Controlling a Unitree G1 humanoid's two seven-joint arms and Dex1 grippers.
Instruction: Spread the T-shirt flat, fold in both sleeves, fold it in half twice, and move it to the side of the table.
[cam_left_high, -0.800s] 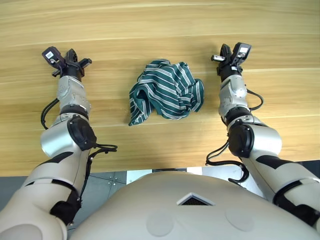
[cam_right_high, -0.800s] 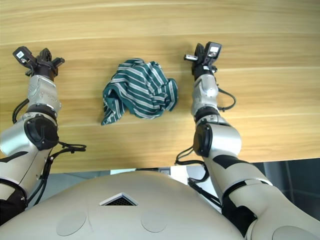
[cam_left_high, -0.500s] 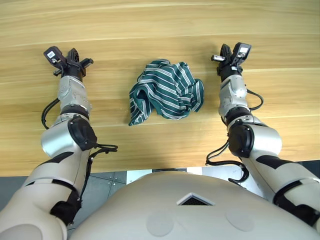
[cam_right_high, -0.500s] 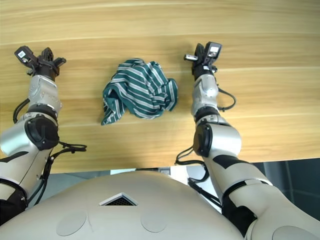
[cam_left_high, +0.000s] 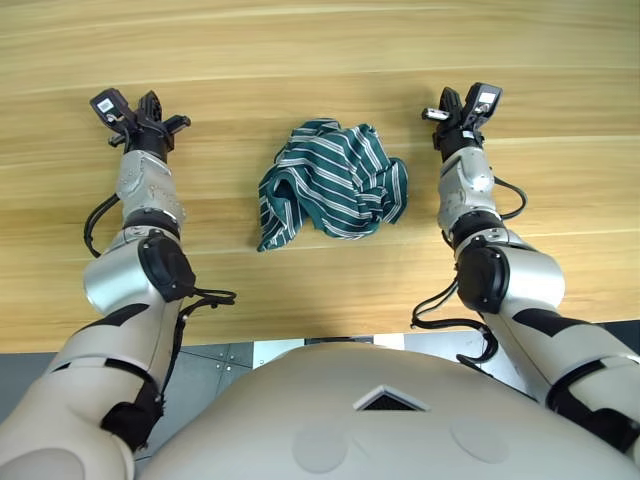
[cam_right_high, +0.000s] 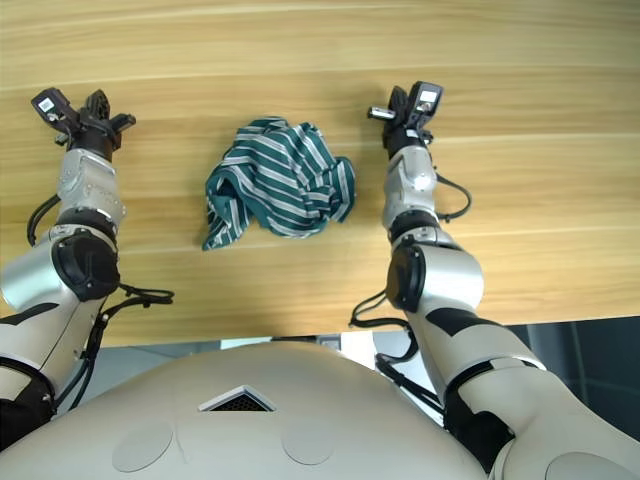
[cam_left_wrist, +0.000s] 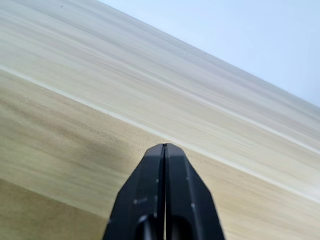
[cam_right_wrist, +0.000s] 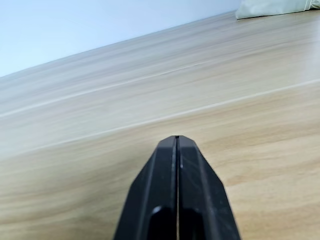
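Note:
A green T-shirt (cam_left_high: 333, 181) with white stripes lies crumpled in a heap on the wooden table (cam_left_high: 320, 50), midway between my arms. My left gripper (cam_left_high: 152, 108) rests over the table well to the left of the heap, apart from the cloth. In the left wrist view its fingertips (cam_left_wrist: 164, 150) are pressed together with nothing between them. My right gripper (cam_left_high: 452, 103) sits to the right of the heap, a short gap from the cloth. The right wrist view shows its fingertips (cam_right_wrist: 176, 142) closed on nothing.
Bare wood stretches on all sides of the shirt. The table's near edge (cam_left_high: 300, 338) runs just in front of my body. A pale cloth-like thing (cam_right_wrist: 272, 7) lies at the far edge in the right wrist view.
My left gripper has crept slightly right and farther away. The right arm and the shirt have stayed put.

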